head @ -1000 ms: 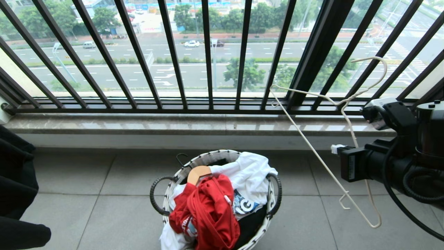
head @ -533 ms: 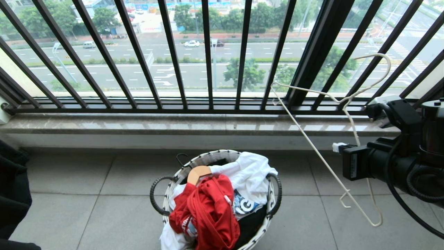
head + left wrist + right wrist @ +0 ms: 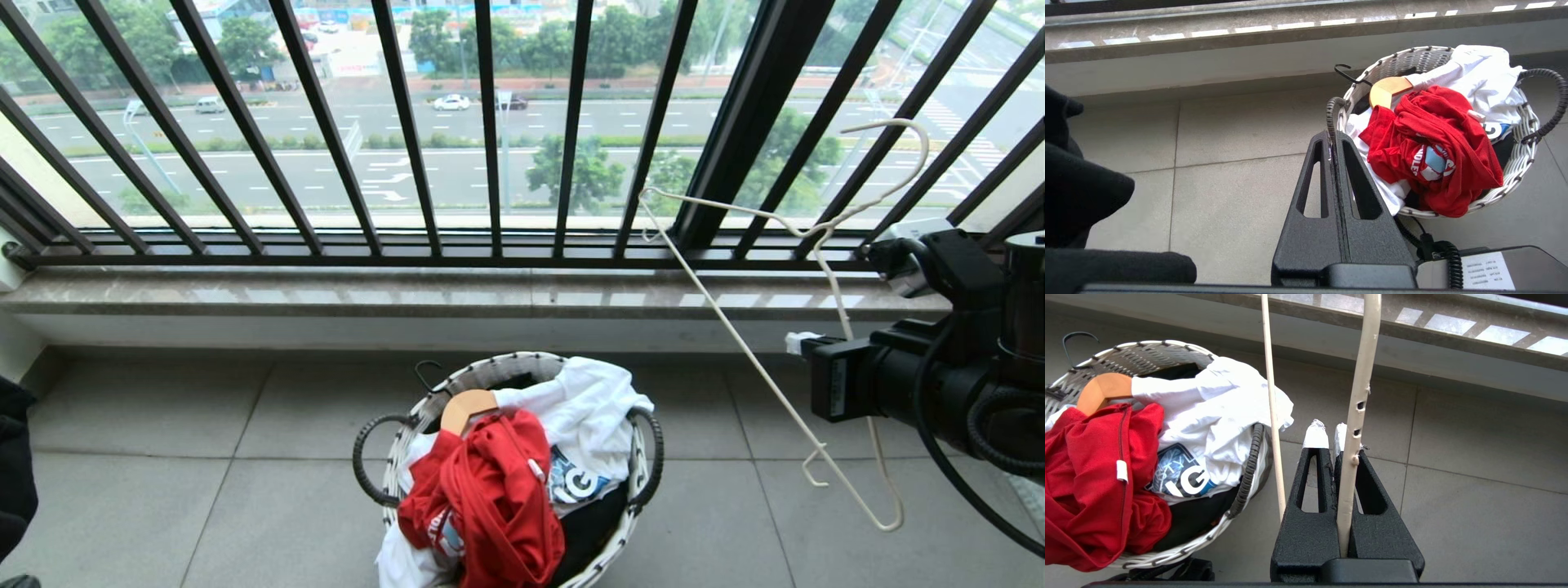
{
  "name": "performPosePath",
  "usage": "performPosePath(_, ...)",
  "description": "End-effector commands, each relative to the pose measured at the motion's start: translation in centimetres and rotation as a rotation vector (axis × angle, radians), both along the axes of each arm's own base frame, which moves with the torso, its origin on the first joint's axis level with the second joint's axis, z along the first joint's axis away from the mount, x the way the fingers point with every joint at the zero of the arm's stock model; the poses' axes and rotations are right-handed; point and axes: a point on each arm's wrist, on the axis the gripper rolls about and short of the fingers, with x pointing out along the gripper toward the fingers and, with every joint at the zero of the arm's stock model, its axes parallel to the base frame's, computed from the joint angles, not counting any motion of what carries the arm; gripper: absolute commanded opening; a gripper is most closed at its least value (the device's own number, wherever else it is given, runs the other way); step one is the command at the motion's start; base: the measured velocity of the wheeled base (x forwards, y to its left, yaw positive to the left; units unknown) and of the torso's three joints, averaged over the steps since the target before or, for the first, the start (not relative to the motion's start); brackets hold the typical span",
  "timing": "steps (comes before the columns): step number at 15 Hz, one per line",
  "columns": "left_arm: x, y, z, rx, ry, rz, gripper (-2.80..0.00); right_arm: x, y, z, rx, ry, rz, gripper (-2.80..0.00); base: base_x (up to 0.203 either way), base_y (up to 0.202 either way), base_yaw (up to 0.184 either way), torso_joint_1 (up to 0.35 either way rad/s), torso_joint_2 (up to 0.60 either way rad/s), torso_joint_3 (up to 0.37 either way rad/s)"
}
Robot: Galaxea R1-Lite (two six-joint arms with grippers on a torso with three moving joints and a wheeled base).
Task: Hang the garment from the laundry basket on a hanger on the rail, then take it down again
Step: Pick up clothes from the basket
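The red garment (image 3: 490, 498) lies crumpled on top of the pile in the laundry basket (image 3: 498, 365) on the tiled floor. My right gripper (image 3: 796, 343), to the right of the basket and above the floor, is shut on the hanger (image 3: 735, 334), a cream-white wire one that hangs tilted with its hook up by the railing. In the right wrist view the hanger's side wire (image 3: 1357, 416) runs between the right gripper's (image 3: 1330, 435) fingers. My left gripper (image 3: 1334, 139) is shut and empty, left of the basket (image 3: 1400, 61) and the garment (image 3: 1433, 151). No clothes rail is in view.
A black barred balcony railing (image 3: 490, 163) and a stone sill (image 3: 408, 294) close off the far side. The basket also holds a white printed T-shirt (image 3: 588, 408), a wooden hanger (image 3: 465, 408) and dark cloth. Black cloth (image 3: 1077, 183) hangs left of my left gripper.
The black mass at the head view's left edge has drawn almost out of the picture. My right gripper has lifted the hanger slightly. Basket and garment have not moved.
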Motion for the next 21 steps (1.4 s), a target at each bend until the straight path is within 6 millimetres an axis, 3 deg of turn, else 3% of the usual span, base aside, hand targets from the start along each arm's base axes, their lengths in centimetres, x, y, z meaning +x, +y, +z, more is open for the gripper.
performPosePath(1, 4.8, -0.3, 3.2, -0.003, 0.174, -0.080, -2.80, -0.1, 0.0, 0.1, 0.001, -0.006, -0.002, -2.80, 0.000, 0.000, 0.000, 0.000, 0.00, 0.000)
performPosePath(5, 12.4, -2.4, 9.0, -0.040, 0.346, -0.318, -2.80, -0.2, -0.1, 0.8, -0.002, -0.031, -0.001, -2.80, 0.000, 0.000, 0.000, 0.000, 0.00, 0.000)
performPosePath(8, 16.7, -5.2, 11.0, -0.042, 0.505, -0.431, -2.80, 0.1, 0.1, 2.6, 0.024, -0.085, 0.000, -2.80, 0.000, 0.000, 0.000, 0.000, 0.00, 0.000)
performPosePath(11, 19.7, -7.1, 10.2, -0.022, 0.667, -0.463, -2.80, 1.4, 0.4, 3.9, 0.033, -0.109, -0.014, -2.80, 0.000, 0.000, 0.000, 0.000, 0.00, 0.000)
performPosePath(14, 22.2, -8.7, 8.0, -0.028, 0.793, -0.468, -2.80, 3.1, 0.7, 2.1, 0.007, -0.047, -0.031, -2.80, 0.000, 0.000, 0.000, 0.000, 0.00, 0.000)
performPosePath(16, 23.7, -11.0, 5.7, -0.017, 0.908, -0.484, -2.80, 3.8, 0.7, 2.2, 0.011, -0.080, -0.040, -2.80, 0.000, 0.000, 0.000, 0.000, 0.00, 0.000)
performPosePath(17, 24.0, -12.4, 4.7, 0.007, 0.949, -0.487, 0.00, 3.8, 0.7, 2.2, 0.013, -0.084, -0.041, -2.80, 0.000, 0.000, 0.000, 0.000, 0.00, 0.000)
performPosePath(21, 25.5, -15.6, 0.7, 0.035, 1.098, -0.459, 0.00, 3.6, 0.6, 2.5, 0.017, -0.095, -0.041, -2.80, 0.000, 0.000, 0.000, 0.000, 0.00, 0.000)
